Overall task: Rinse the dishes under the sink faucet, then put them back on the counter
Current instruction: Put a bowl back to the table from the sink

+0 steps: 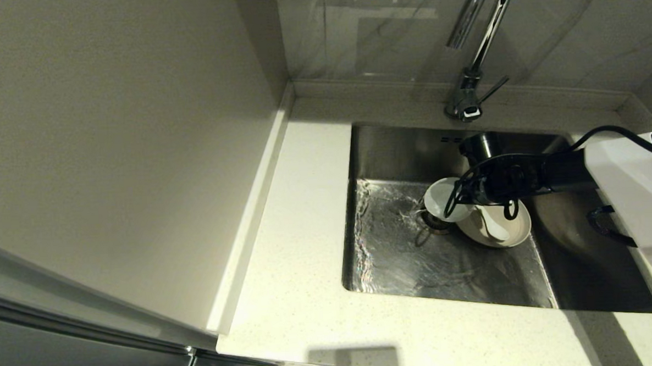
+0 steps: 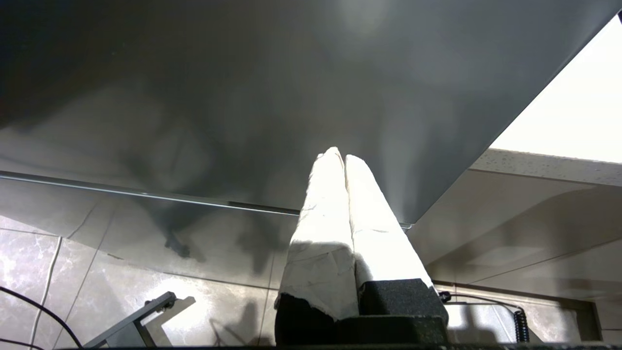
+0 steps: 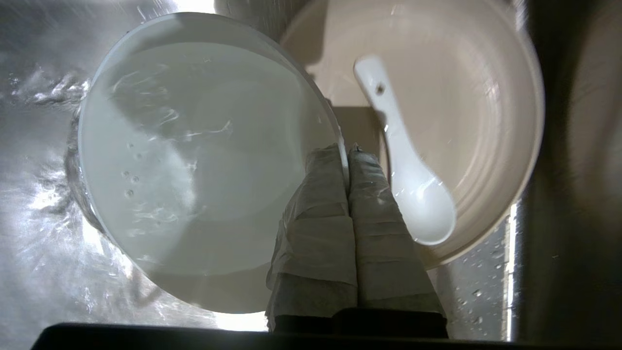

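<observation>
My right gripper [image 1: 461,200] reaches into the sink [image 1: 407,267] and is shut on the rim of the small white bowl [image 1: 442,197], one finger inside and one outside. In the right wrist view the gripper [image 3: 346,153] pinches the bowl [image 3: 194,160], which holds rippling water over the wet basin floor near the drain. Beside it, the cream plate [image 1: 507,233] lies on the basin floor with the white spoon [image 1: 493,226] in it; the wrist view shows the spoon [image 3: 403,165] on the plate [image 3: 481,97]. The chrome faucet [image 1: 484,33] arches above. My left gripper [image 2: 340,155] is shut and holds nothing.
The speckled counter [image 1: 295,234] runs left of and in front of the sink, with a raised back edge and a wall on the left. The left arm is parked low beside a cabinet front [image 2: 243,97], above a tiled floor [image 2: 73,272].
</observation>
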Controlling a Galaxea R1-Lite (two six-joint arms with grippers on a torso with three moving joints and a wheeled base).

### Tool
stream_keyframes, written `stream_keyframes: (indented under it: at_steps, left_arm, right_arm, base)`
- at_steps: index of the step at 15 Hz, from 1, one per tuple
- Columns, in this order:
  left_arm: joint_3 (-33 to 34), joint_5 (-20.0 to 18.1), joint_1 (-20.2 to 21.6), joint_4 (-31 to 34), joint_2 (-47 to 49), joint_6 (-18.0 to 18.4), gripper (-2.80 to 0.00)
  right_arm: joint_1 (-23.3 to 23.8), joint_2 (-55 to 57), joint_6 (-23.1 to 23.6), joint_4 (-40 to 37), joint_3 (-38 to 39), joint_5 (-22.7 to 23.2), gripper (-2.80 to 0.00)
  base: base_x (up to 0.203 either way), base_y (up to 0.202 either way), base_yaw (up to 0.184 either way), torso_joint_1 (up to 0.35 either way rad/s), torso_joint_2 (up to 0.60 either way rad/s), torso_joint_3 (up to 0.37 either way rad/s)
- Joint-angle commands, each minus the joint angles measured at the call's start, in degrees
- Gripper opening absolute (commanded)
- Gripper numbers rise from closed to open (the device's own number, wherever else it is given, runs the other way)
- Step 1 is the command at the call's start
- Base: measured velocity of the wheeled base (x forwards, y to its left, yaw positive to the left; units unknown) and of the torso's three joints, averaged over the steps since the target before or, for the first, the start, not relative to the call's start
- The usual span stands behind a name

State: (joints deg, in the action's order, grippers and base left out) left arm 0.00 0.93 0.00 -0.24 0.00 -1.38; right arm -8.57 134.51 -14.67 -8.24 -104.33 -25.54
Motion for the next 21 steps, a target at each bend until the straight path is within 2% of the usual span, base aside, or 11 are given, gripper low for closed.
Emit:
stream_keyframes:
  at_steps: [1, 5, 12, 15, 18, 21]
  left_arm:
    - [0.0, 0.04, 0.0, -0.02, -0.18, -0.03, -2.8]
    - [0.0, 0.04, 0.0, -0.02, -0.18, -0.03, -2.8]
    - [0.0, 0.04, 0.0, -0.02, -0.18, -0.03, -2.8]
    - [0.0, 0.04, 0.0, -0.02, -0.18, -0.03, -2.8]
    - [0.0, 0.04, 0.0, -0.02, -0.18, -0.03, -2.8]
    - [0.0, 0.04, 0.0, -0.02, -0.18, -0.03, -2.8]
  right_arm:
    - [0.13, -3.06, -0.1, -0.02, 0.39, -0.23, -2.8]
    - [0.05, -8.18, 0.48, 0.3, 3.63, -0.42, -2.8]
    - [0.04, -15.71, 3.52, 2.44, 3.68, -1.36, -2.8]
    - [0.04, -17.39, 11.62, 13.74, 7.15, -2.36, -2.8]
    - [0.04, -19.84, 20.71, 26.44, 15.11, -2.4, -2.8]
    - [0.12, -21.51, 23.71, 30.63, 21.03, -2.25, -2.8]
  base:
    - [0.0, 0.0, 0.0, 0.0, 0.0, 0.0]
    - [0.0, 0.0, 0.0, 0.0, 0.0, 0.0]
    - [0.0, 0.0, 0.0, 0.0, 0.0, 0.0]
    - [0.0, 0.0, 0.0, 0.0, 0.0, 0.0]
    - [0.0, 0.0, 0.0, 0.0, 0.0, 0.0]
    - [0.0, 0.0, 0.0, 0.0, 0.0, 0.0]
